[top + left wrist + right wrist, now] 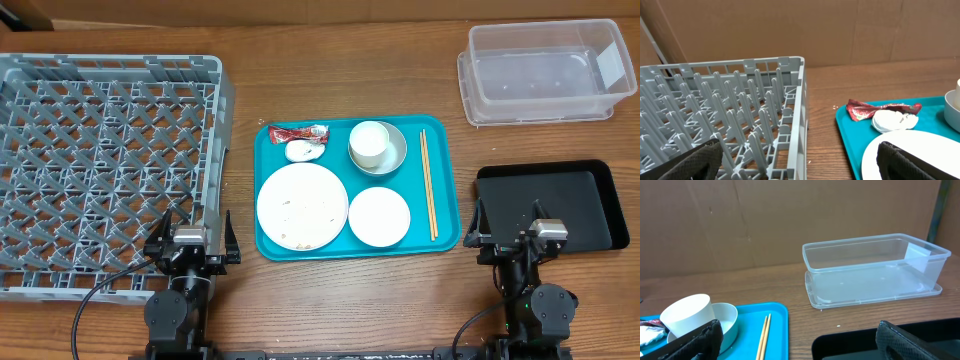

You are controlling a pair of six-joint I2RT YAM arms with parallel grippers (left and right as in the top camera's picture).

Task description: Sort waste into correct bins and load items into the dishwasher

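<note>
- While the left gripper [192, 238] gapes empty by the rack [100, 100], the right gripper [520, 232] gapes empty over the black tray [590, 200].
- Cup [368, 140] — nested in bowl [397, 152].

Robot test bench here, not a real kitchen: bare wood-grain tabletop [340, 310], brown cardboard wall [765, 220] straight ahead of the right tool [797, 342], black cable [468, 330] behind it.
</note>
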